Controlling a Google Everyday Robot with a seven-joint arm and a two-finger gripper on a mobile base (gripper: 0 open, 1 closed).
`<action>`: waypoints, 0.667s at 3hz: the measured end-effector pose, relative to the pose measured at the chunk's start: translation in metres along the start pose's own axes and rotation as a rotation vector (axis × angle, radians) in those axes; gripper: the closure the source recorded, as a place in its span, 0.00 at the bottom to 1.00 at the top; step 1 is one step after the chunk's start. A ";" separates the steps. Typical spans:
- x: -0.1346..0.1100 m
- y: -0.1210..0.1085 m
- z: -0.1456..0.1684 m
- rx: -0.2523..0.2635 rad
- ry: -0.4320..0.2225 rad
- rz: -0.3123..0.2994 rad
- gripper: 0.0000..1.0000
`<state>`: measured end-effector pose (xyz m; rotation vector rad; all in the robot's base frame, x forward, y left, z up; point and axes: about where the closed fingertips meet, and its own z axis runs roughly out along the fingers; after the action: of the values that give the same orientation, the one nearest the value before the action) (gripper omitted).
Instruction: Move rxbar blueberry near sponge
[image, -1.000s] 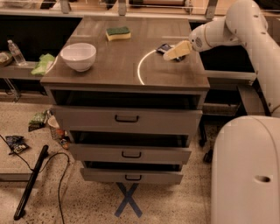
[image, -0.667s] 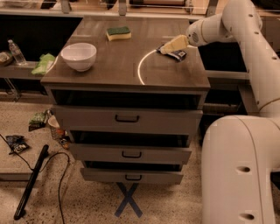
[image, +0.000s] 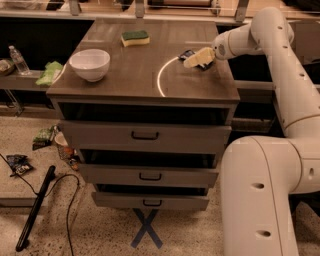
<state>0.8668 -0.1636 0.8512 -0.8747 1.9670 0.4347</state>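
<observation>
Dark wood table (image: 125, 75), three drawers (image: 145, 136) stacked under it, each with a dark handle. I note a bright arc of light (image: 161, 75) mid-top. Speckled floor (image: 100, 230); blue tape X (image: 146, 229) before the front edge, black pole (image: 35, 209) lying left. Gripper (image: 197, 57) near the middle of the right side.

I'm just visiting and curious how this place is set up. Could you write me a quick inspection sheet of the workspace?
Surface: wooden cabinet top over three drawers, with a pale curved mark on it.
Job's things: rxbar blueberry at mid-right, partly hidden under the gripper; sponge at rear, apart from it.
Clutter: white bowl at left.
Grippers: gripper low over the bar.
Cables: black cable on the floor.
Surroundings: green cloth and water bottle on a side shelf; snack packet and blue tape X on the floor.
</observation>
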 end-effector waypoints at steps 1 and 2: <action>0.010 0.000 0.011 -0.014 0.018 0.008 0.25; 0.013 0.002 0.016 -0.024 0.022 0.004 0.48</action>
<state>0.8706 -0.1584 0.8317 -0.8939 1.9882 0.4533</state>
